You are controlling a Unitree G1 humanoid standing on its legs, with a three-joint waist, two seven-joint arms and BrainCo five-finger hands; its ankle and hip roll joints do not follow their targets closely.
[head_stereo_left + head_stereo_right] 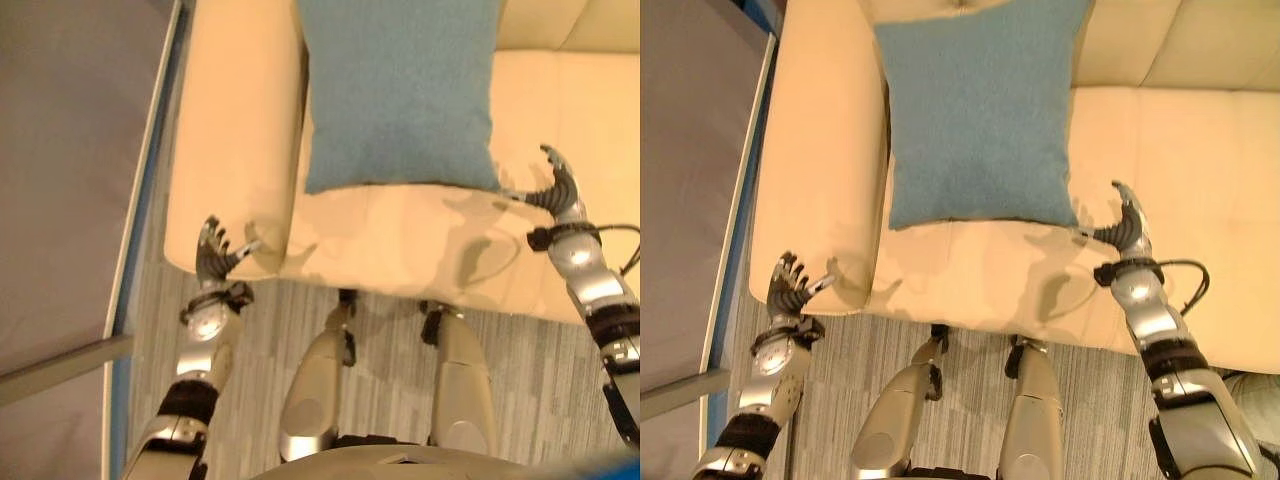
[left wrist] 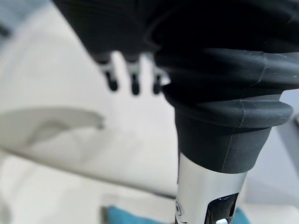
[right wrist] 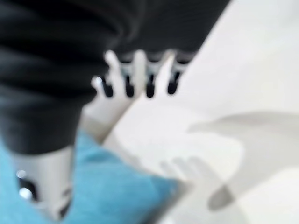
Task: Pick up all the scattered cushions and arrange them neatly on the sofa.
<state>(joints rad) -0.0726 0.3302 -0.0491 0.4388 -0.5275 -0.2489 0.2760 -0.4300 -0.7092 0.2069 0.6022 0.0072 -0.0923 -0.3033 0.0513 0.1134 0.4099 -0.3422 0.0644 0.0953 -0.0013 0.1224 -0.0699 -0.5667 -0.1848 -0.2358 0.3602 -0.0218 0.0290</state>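
A square teal fabric cushion (image 1: 980, 115) is propped up on the seat of a cream upholstered sofa (image 1: 1200, 190), against its backrest, at 12 o'clock. The left hand (image 1: 212, 252) is held at 8 o'clock by the armrest's front end, fingers relaxed, nothing grasped. The right hand (image 1: 1125, 225) is held at 3 o'clock just beside the cushion's near corner, fingers spread, empty.

Left hand (image 2: 140, 60) open above cream sofa (image 2: 70, 154), blue cushion (image 2: 128, 217) beyond

Striped grey carpet (image 1: 300, 400), grey wall panel (image 1: 60, 150).
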